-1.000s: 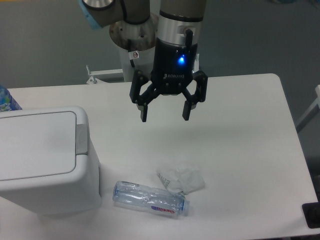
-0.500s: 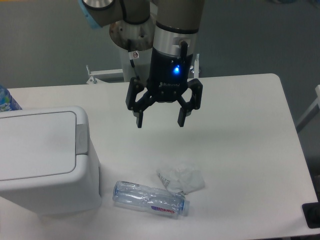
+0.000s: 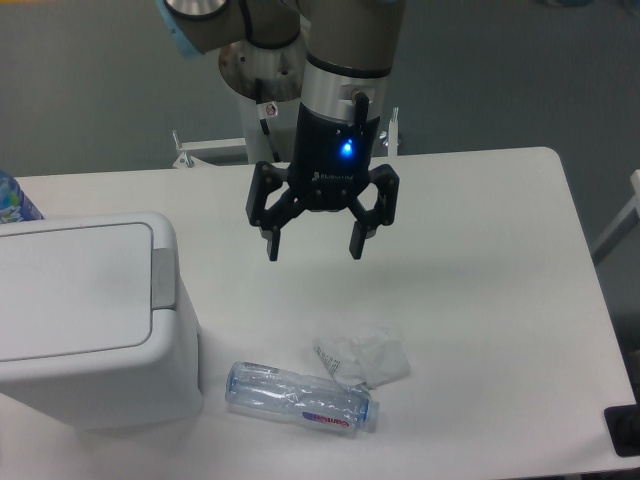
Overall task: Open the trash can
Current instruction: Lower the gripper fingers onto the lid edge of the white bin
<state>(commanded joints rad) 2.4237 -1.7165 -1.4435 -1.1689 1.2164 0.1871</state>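
The trash can [image 3: 85, 330] is a large boxy white bin at the left of the table, with its flat white lid [image 3: 70, 287] down and a grey push tab [image 3: 163, 276] on its right edge. My gripper [image 3: 314, 248] hangs open and empty above the table, to the right of the bin and a little above the level of its lid. It points straight down, and its two black fingers [image 3: 272, 242] are spread wide apart.
A clear crushed plastic bottle [image 3: 300, 397] lies on the white table [image 3: 480, 250] in front of the gripper, beside a crumpled clear wrapper [image 3: 363, 358]. A blue-labelled bottle [image 3: 12, 200] shows at the left edge behind the bin.
My gripper has moved to the left, toward the trash can, and a little lower in the picture. It stays open. The bin, bottle and wrapper have not moved.
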